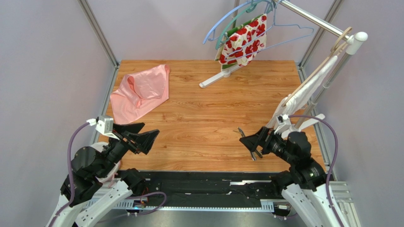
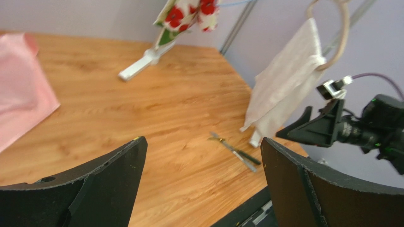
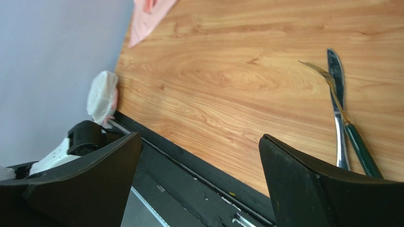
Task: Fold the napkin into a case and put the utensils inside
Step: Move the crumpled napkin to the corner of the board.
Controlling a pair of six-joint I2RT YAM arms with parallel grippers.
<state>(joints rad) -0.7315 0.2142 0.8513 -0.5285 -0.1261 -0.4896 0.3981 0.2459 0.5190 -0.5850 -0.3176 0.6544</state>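
Observation:
The light-pink napkin (image 1: 140,92) lies crumpled at the far left of the wooden table; its edge shows in the left wrist view (image 2: 19,90) and a corner in the right wrist view (image 3: 149,16). The utensils, a dark green-handled fork and a silver knife, lie side by side at the near right, also in the left wrist view (image 2: 234,151) and the right wrist view (image 3: 340,118). My left gripper (image 1: 148,135) hovers open at the near left, well short of the napkin. My right gripper (image 1: 247,142) is open just above the utensils, nothing between its fingers. No folded case shows.
A rack (image 1: 303,16) at the back holds hangers and a red-and-white floral cloth (image 1: 244,40). A white cloth (image 1: 308,92) hangs from a hanger at the right, close behind the right arm. A black rail (image 1: 204,182) runs along the near edge.

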